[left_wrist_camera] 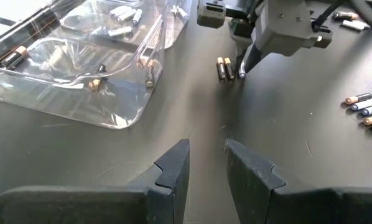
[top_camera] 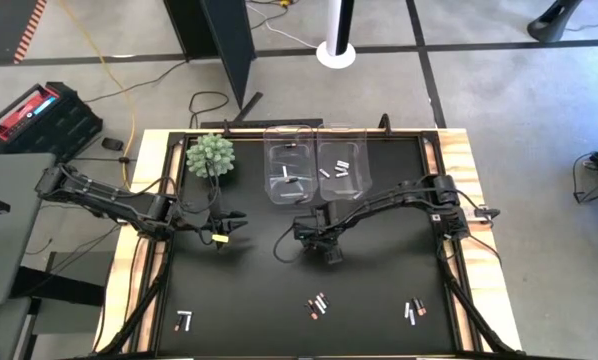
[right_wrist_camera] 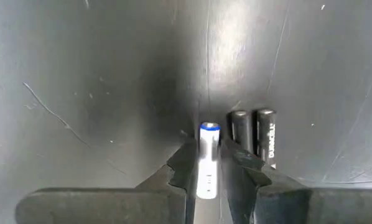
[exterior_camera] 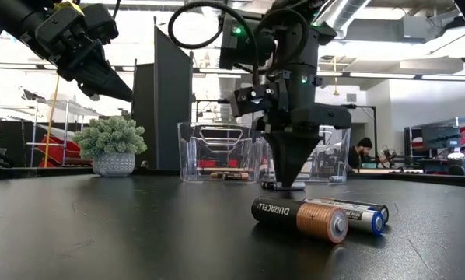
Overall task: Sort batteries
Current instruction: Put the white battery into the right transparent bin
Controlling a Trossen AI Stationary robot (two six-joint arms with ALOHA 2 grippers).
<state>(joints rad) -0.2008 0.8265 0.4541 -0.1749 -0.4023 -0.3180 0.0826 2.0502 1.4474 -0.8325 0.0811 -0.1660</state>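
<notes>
Black matting covers the tabletop [top_camera: 249, 300], and two dark robot arms reach over it from either side. Two clear plastic bins [top_camera: 314, 160] stand side by side at the far edge, each already holding a few batteries, apparently one kind per bin. A small potted plant [top_camera: 210, 155] sits just to their left.

The right claw [right_wrist_camera: 208, 163] is lowered to the tabletop just in front of the bins, pointing straight down. Its own camera shows a white battery with a blue end [right_wrist_camera: 208, 158] lying lengthwise between its two fingers, which sit close against the cell on both sides. The claw looks clamped on it, or very nearly so, with the cell at the surface, not lifted. Two dark batteries [right_wrist_camera: 254, 138] lie just beside it, touching each other, outside the fingers; the narrow grip seems chosen to take the white cell alone and leave those behind.

The left claw [left_wrist_camera: 206, 167] hangs above the tabletop near the plant, fingers a little apart and holding nothing. It appears to be waiting, kept clear of the working arm.

More batteries wait unsorted in three small clusters along the near edge: at the left [top_camera: 184, 321], the middle [top_camera: 319, 305] and the right [top_camera: 415, 311]. Seen from table height, a copper-topped dark cell [exterior_camera: 301, 218] and a blue-tipped pale one [exterior_camera: 357, 211] lie touching in the foreground. Sorting looks partly done.
</notes>
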